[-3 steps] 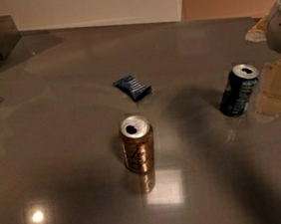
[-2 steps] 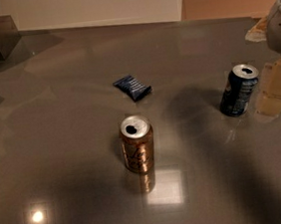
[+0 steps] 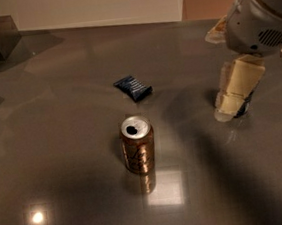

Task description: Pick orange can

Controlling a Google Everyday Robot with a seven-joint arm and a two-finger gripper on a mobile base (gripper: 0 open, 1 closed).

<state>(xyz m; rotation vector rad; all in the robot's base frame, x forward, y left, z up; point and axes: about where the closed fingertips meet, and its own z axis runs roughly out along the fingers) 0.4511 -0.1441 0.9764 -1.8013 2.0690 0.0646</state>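
Table [image 3: 59, 143], grey and glossy, across the whole frame. Arm [image 3: 261, 16] in from the upper right, with the gripper [image 3: 235, 90] low over the right side; it is fully open, holding nothing. Orange can [image 3: 138, 145] upright at centre, long axis vertical, well apart to the lower left of the gripper. Blue packet [image 3: 133, 88] just above the can. Against a second ago: arm further in, gripper at the same height, perhaps covering the dark blue can; orange can unmoved.
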